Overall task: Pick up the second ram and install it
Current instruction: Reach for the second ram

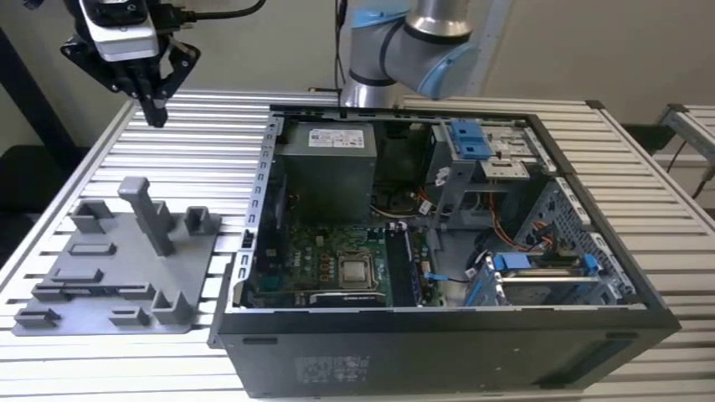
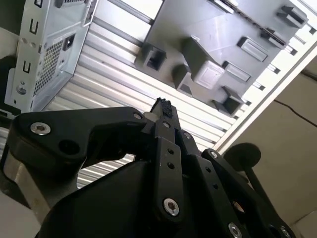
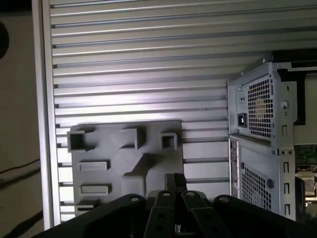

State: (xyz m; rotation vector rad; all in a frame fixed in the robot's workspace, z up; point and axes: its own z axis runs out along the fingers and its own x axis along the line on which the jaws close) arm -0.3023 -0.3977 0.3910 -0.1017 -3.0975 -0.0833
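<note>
Hovering at twelve o'clock of the grey tray (image 1: 117, 251) in the exterior view, claw (image 1: 153, 107) pressed together and empty, probably needing spreading and squaring before gripping.

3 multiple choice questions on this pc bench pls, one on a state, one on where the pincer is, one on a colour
1. The computer case is: A. closed all round; B. lying with its side open; C. wrapped in plastic.
2. The pincer hangs: A. inside the case; B. on the floor; C. above the slatted table, near the grey tray.
3. The drive-bay clips are: A. blue; B. red; C. yellow.

Answers: 1 B, the motherboard shows inside; 2 C, it is at the exterior view's left of the case, fingers together; 3 A, blue against the grey metal.
</note>
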